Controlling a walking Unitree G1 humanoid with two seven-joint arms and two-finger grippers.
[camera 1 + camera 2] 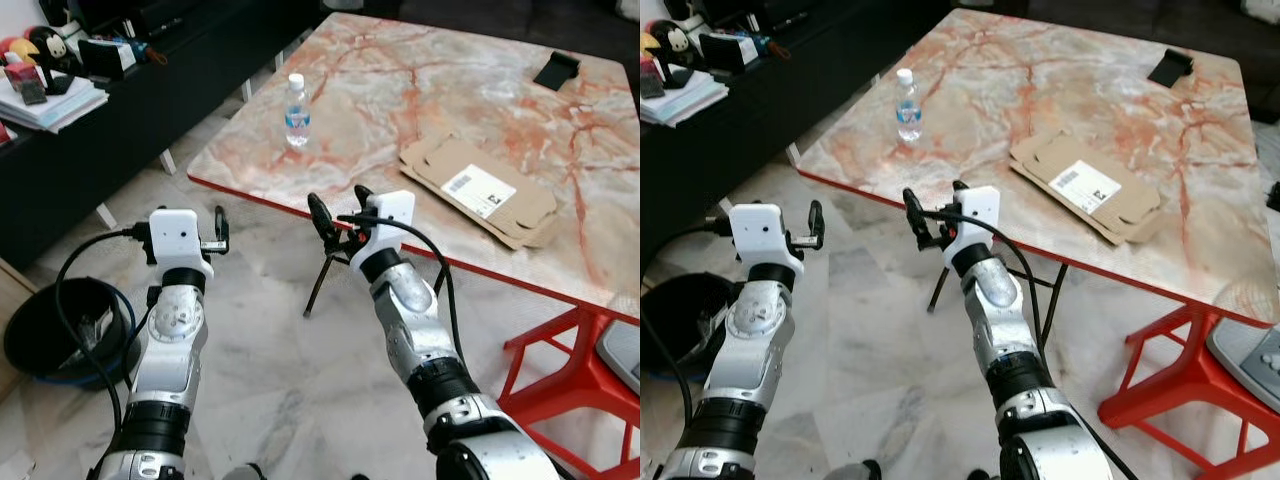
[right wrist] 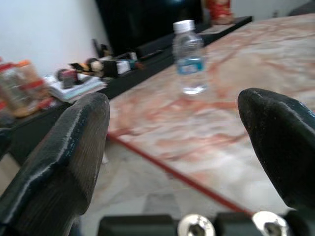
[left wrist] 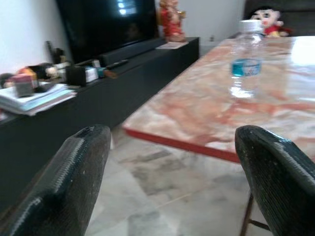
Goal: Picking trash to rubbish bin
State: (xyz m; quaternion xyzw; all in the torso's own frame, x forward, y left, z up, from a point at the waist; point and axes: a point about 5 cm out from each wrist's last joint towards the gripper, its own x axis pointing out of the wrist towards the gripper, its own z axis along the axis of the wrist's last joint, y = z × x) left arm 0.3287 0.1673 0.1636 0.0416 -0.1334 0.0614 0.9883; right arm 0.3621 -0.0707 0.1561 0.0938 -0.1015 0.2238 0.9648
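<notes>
Reaching forward with right gripper [image 1: 340, 212] at table [image 1: 480, 110] edge, fingers spread wide, left gripper [image 1: 220, 232] hovering beside table, fingers parted, bottle [image 1: 297, 110] standing upright on table, well beyond both.

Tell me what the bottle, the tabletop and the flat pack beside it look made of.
Bottle: clear glossy plastic, see-through, white cap, blue label. Tabletop: polished marble or a marble-look surface, pale with red veins, light glare. Flat pack: matte brown cardboard, folded flat, white printed label.
</notes>
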